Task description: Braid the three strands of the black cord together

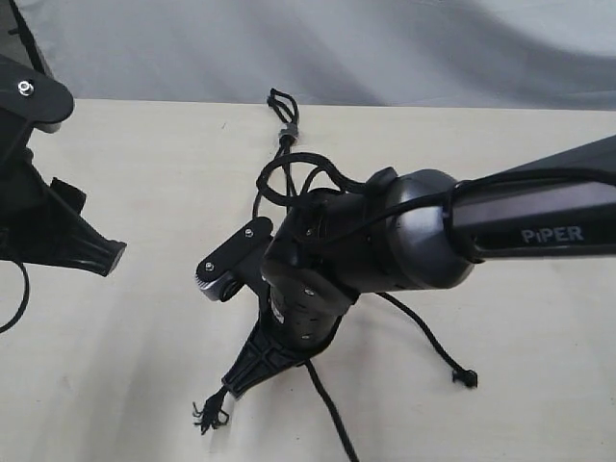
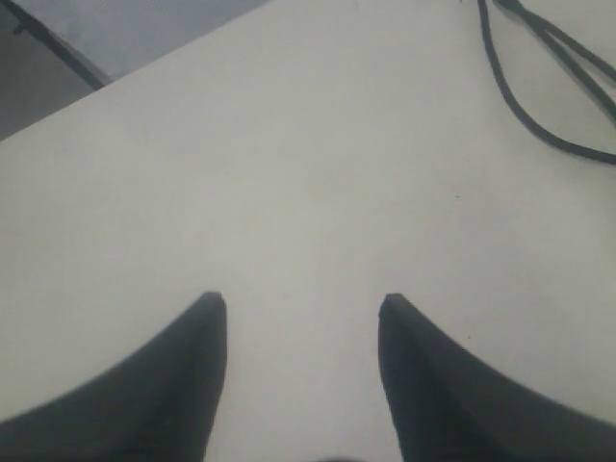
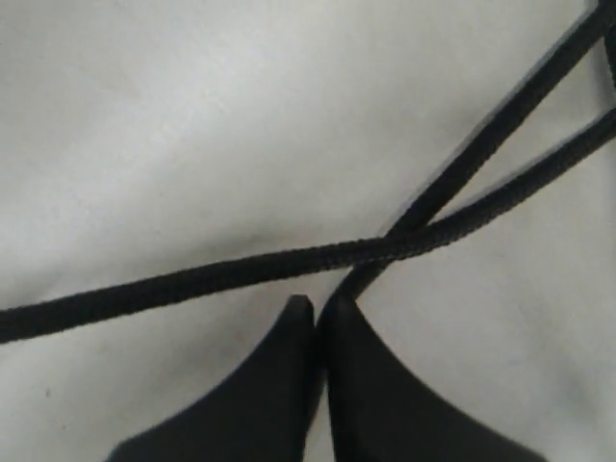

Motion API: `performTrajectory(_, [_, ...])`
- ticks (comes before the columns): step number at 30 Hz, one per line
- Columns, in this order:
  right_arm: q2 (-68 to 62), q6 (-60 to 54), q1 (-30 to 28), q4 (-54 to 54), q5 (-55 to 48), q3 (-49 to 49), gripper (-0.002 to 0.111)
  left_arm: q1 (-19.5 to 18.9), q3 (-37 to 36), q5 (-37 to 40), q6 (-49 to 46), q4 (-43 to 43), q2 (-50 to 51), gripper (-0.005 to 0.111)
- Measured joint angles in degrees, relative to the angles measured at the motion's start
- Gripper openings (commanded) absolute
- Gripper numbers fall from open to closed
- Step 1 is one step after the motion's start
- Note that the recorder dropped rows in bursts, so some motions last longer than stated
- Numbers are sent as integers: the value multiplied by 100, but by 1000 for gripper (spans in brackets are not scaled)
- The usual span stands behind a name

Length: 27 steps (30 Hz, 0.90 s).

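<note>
Tabletop (image 1: pixel 115 366): three strands (image 1: pixel 423 337); right end effector (image 3: pixel 315 308) pinches none, left end effector (image 2: pixel 303 300) spread.

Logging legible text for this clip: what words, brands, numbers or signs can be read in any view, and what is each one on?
"PiPER": pale lettering on the dark side of the right arm, seen in the exterior view.
No other word, number or sign shows in any view, and the two wrist views have no text at all.

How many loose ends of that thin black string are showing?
2. One frayed black cord end lies at lower left, by the black right gripper's tip; one knotted end at right. A third thin black strand runs off the bottom edge, end hidden.
</note>
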<state>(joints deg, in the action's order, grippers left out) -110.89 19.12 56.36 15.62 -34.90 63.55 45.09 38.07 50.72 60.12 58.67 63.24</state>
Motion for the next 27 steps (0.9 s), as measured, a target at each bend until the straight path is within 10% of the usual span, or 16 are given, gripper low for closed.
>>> performTrajectory(7, [12, 157, 61, -134, -386, 4, 73, 0, 0, 0, -24, 0, 0, 47])
performTrajectory(17, [1727, 1756, -386, 2081, -706, -244, 73, 0, 0, -1143, -1153, -1259, 231, 47])
performTrajectory(27, [2202, 2314, -1788, 2277, 1286, -1910, 73, 0, -234, -3377, -1764, -1722, 2040, 47])
